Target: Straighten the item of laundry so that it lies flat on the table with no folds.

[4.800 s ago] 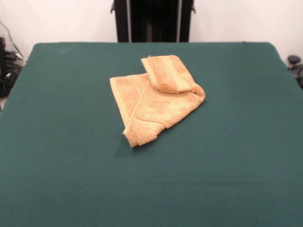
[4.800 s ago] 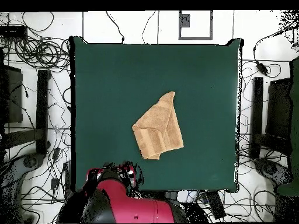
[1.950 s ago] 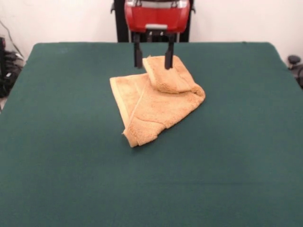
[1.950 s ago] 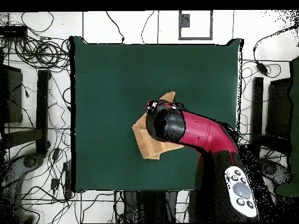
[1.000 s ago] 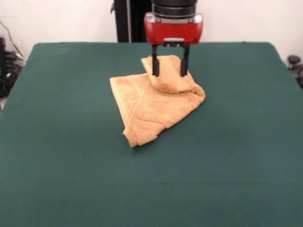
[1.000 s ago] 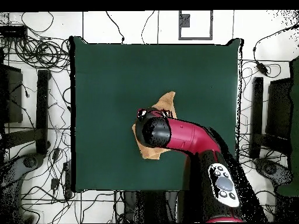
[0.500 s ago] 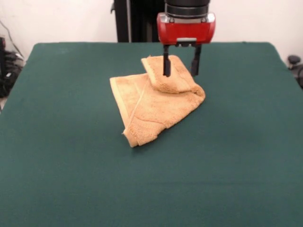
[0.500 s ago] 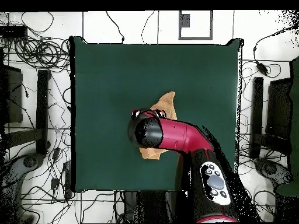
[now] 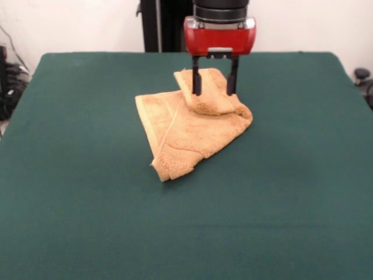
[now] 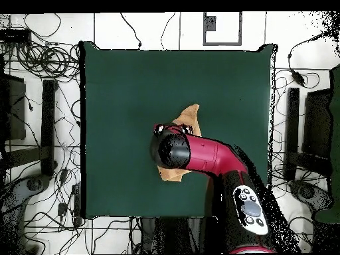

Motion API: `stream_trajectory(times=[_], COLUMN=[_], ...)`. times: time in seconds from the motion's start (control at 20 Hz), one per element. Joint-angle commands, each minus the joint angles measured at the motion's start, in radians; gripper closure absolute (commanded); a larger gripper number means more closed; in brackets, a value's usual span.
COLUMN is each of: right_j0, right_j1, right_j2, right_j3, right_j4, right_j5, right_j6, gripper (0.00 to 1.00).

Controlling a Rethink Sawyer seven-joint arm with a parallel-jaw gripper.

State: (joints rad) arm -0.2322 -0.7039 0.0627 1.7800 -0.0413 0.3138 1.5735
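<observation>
Tan-orange terry cloth lay crumpled near the middle of the dark green worktop (image 9: 76,192): the towel (image 9: 186,137) was folded over itself, with a doubled flap lying on top at its far side and a narrower corner pointing toward the near edge. A woven band ran along its left edge in the front view. The red and black arm (image 10: 212,159) reached out over the worktop, and in the overhead view it covered most of the towel (image 10: 189,116), so that only a corner beyond the wrist and a bit of the edge nearer the base showed. The claw (image 9: 214,92) hung directly over the folded flap with its two dark fingers (image 9: 197,81) spread apart, one to each side of the flap's upper part, holding nothing. The front view did not show whether the fingertips touched the cloth or stopped just above it. Cables and equipment lay on the floor around the worktop.
</observation>
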Motion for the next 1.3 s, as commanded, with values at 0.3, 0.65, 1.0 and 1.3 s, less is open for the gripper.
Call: stream_trajectory(times=[0.3, 0.65, 1.0, 1.3], right_j0=[0.124, 0.150, 0.127, 0.116], right_j1=[0.002, -0.022, -0.027, -0.029], right_j2=[0.003, -0.013, -0.001, 0.007], right_j3=[0.013, 0.006, 0.051, 0.065], right_j4=[-0.044, -0.030, -0.001, 0.009], right_j5=[0.075, 0.116, 0.090, 0.085], right_j6=[0.115, 0.113, 0.140, 0.149], gripper=[0.00, 0.00, 0.00, 0.00])
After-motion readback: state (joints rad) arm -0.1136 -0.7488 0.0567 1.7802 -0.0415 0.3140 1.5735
